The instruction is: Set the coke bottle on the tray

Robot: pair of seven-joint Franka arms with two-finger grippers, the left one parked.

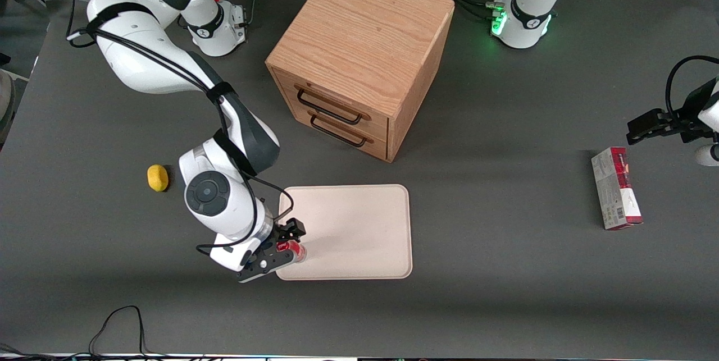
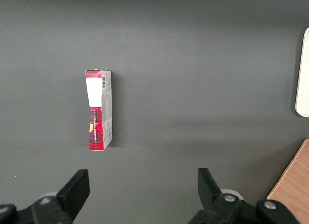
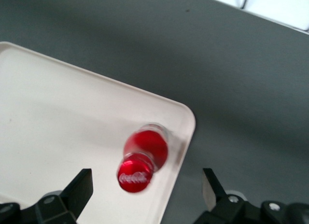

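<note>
The coke bottle (image 1: 294, 250) is small and red with a red cap. It stands on the pale cream-pink tray (image 1: 359, 226), at the tray's corner nearest the front camera and toward the working arm's end. In the right wrist view I look down on the bottle's cap (image 3: 134, 175), close to the tray's rounded rim (image 3: 186, 132). My right gripper (image 1: 284, 247) hangs over the bottle, open. Its two black fingers (image 3: 79, 188) stand wide apart on either side of the bottle and do not touch it. The gripper (image 3: 146, 183) holds nothing.
A wooden drawer box (image 1: 359, 58) stands farther from the front camera than the tray. A yellow lemon (image 1: 158, 178) lies beside the working arm. A red-and-grey carton (image 1: 616, 188) lies toward the parked arm's end, also in the left wrist view (image 2: 99, 109).
</note>
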